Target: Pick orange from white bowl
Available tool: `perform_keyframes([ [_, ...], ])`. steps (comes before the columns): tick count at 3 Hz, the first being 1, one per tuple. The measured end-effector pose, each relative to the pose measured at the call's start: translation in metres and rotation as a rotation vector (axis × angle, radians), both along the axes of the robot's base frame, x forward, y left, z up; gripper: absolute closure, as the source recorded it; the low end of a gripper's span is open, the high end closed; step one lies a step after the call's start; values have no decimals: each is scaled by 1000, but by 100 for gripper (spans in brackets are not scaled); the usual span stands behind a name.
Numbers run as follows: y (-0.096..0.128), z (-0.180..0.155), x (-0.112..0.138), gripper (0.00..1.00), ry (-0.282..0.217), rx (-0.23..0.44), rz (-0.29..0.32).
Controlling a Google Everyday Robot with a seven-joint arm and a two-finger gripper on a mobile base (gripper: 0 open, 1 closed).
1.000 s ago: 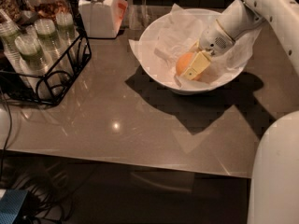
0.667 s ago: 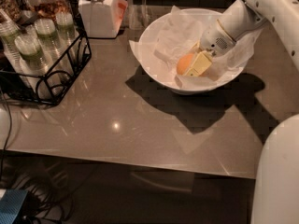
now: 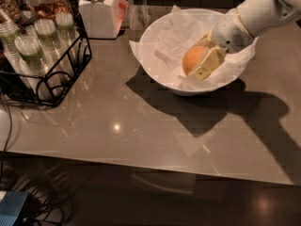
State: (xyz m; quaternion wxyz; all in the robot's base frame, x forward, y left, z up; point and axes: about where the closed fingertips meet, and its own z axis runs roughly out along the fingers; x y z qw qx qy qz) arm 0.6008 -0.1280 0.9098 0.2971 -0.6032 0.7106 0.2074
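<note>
Grey glossy tabletop [image 3: 141, 126] carried all items. Gripper [image 3: 200, 62] reached down from upper right over white bowl [image 3: 155, 36], paper-lined, fingers [image 3: 209, 64] clasped around orange [image 3: 192, 60] over bowl. White lidded jar [image 3: 99, 11] stood far left of gripper, beyond bowl. Black wire rack [image 3: 51, 74] with cups farther left.

So the orange [image 3: 193, 60] is a small round fruit with dull, matte skin, held over the white bowl [image 3: 155, 44], right of the bowl's middle. It is lifted off the crumpled white paper lining [image 3: 171, 36], which spills over the rim on both sides. The bowl's big, wide, shallow and glossy, standing upright on the counter. The gripper [image 3: 203, 62] is over the bowl, one pale finger pressed flat against the orange's right side.
</note>
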Motion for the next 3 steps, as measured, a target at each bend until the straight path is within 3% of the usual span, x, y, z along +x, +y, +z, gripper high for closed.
perform_keyframes([
  [1,-7,25,-35,100,-81,31,-39],
  [3,-31,71,-101,100,-255,6,-177],
])
